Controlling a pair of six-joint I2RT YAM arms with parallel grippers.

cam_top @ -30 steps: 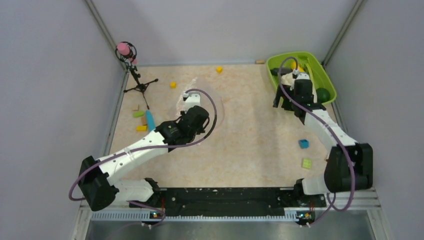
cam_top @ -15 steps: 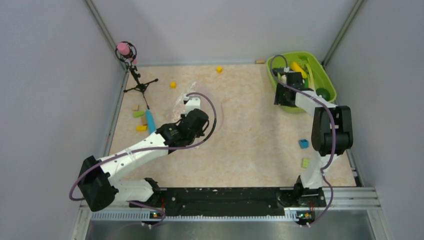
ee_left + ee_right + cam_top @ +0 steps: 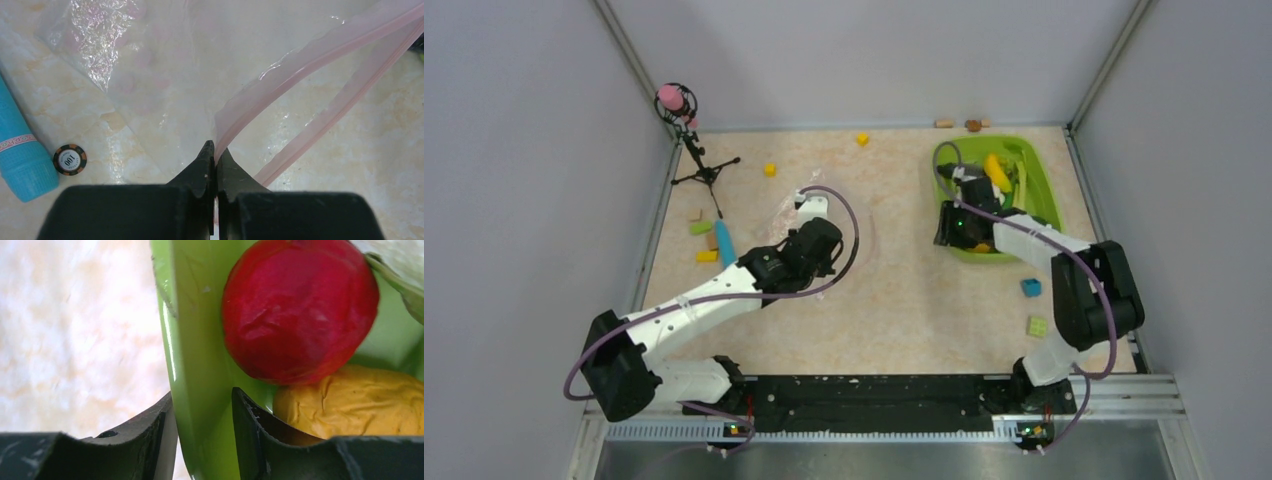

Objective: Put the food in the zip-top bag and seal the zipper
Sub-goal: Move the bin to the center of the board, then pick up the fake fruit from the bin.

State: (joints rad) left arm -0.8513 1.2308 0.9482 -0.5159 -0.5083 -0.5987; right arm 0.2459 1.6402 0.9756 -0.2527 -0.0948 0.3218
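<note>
The clear bag (image 3: 165,90) is seen held up above the table (image 3: 350,165), left of centre, with its mouth parted. The pink zipper (image 3: 300,60) is split into two strips that spread away toward the right. One strip is pinched at its near end by the left end effector (image 3: 215,152), whose fingers are pressed together on it.

A stretch of open table is left between the bag and the lime-green tray (image 3: 1039,190), which is set on the right half, short of the back wall. The tray's left wall is straddled by the right end effector (image 3: 202,395), with one finger outside and one inside. Just inside that wall a red tomato (image 3: 300,310) is seen resting on a yellow piece (image 3: 350,400).

Beside the bag's left edge a blue cylinder (image 3: 20,160) is laid, its band lettering only partly readable. A chip (image 3: 70,159) marked "100" lies just beside it. A blue block (image 3: 1031,287) and a green block (image 3: 1037,326) are scattered near the right arm.
</note>
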